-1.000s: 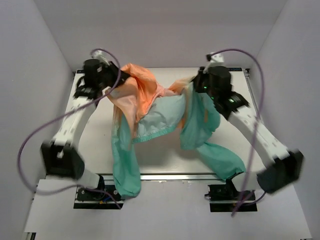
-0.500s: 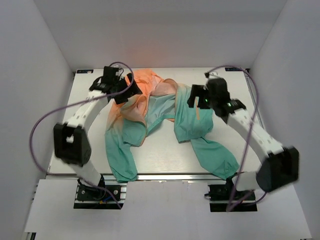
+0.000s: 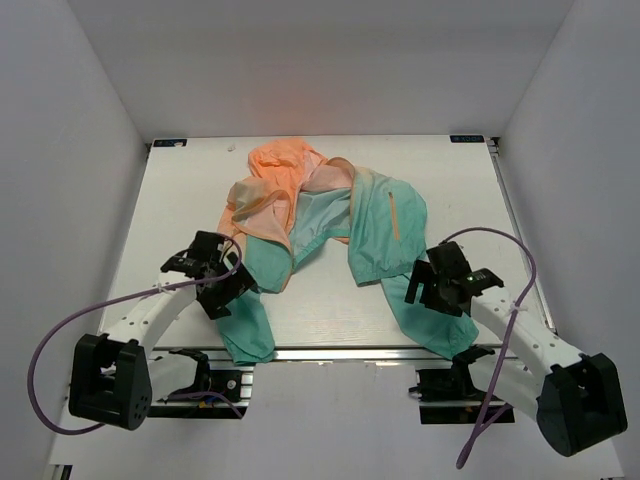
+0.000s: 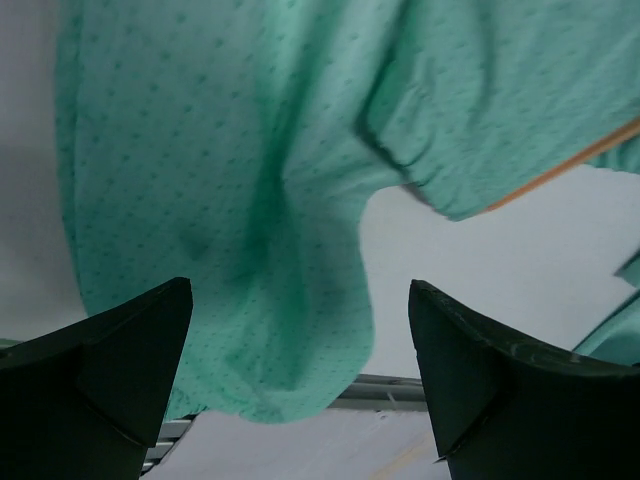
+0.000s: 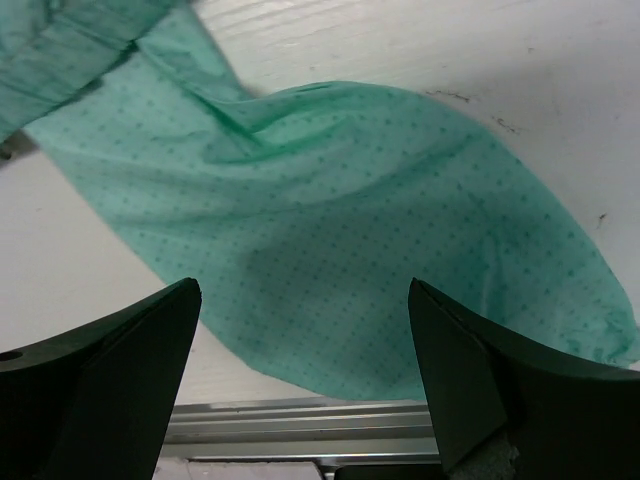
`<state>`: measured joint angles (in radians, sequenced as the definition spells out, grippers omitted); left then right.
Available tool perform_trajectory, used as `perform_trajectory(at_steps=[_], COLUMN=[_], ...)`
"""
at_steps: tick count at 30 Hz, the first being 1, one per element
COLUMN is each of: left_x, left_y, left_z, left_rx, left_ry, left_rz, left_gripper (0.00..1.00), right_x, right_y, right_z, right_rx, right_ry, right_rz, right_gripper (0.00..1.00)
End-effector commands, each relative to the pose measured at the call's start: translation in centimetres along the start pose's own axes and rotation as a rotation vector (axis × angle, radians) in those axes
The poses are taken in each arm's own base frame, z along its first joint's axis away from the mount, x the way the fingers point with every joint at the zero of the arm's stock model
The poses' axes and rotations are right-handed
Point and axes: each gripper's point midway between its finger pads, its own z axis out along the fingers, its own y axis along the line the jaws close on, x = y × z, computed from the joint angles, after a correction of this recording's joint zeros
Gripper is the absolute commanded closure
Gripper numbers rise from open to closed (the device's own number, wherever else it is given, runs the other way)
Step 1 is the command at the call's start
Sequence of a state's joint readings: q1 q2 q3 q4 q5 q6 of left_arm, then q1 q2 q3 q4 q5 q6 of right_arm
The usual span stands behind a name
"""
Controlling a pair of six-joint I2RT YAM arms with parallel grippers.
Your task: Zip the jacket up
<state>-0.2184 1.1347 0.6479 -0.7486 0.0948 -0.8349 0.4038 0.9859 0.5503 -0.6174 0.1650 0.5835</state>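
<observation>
The jacket (image 3: 375,225) lies crumpled on the table, its peach hood (image 3: 285,165) at the far side and its teal sleeves trailing toward the near edge. Its front panels lie apart, and an orange pocket zip (image 3: 393,215) shows on the right panel. My left gripper (image 3: 222,285) hovers open over the left sleeve (image 4: 250,180), nothing between its fingers; an orange-edged hem (image 4: 560,170) shows at the upper right of the left wrist view. Above the right sleeve (image 5: 380,230) my right gripper (image 3: 425,290) also stands open and holds nothing.
The white table (image 3: 330,320) ends in a metal rail (image 5: 300,420) at its near edge, under both sleeve ends. White walls (image 3: 80,150) close in the left, right and far sides. Purple cables (image 3: 60,330) loop beside each arm.
Both grippers opened and let go of the jacket, which dropped flat onto the table. Both arms drew back from the far side to the near edge.
</observation>
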Motion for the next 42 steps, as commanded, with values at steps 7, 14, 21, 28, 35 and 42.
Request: perform_trajectory(at_steps=[7,14,21,28,35,42], left_x=[2.7,-0.7,-5.9,-17.6,-25.7,-21.3], left_y=[2.1,3.6,4.7,6.8,4.1,0.1], left_z=[2.7,4.2,7.2,5.3,-1.5,-5.7], left_rx=[-0.032,-0.258,-0.301,-0.452,-0.396,-0.061], left_ry=[0.073,0.026,0.057,-0.146,-0.348,-0.378], left_rz=[-0.111,-0.189,-0.315,-0.427,-0.451,-0.274], left_gripper=[0.02,0.02,0.02,0.02,0.02,0.02], right_x=[-1.6,-4.7,-12.6,-22.8,-26.0,-20.3], right_y=[-3.2,-3.8,-6.6,-7.1,-5.6,6.3], right_z=[3.4,7.1,9.9,9.0,2.7,-3.5], right_rx=[0.201,0.197,0.236,0.234,0.185,-0.123], right_ry=[-0.023,0.045,-0.012,-0.207,-0.283,-0.401], right_rz=[0.117,0.191,0.280,0.238,0.170,-0.215], right_gripper=[0.11,0.13,0.13,0.14,0.11,0.11])
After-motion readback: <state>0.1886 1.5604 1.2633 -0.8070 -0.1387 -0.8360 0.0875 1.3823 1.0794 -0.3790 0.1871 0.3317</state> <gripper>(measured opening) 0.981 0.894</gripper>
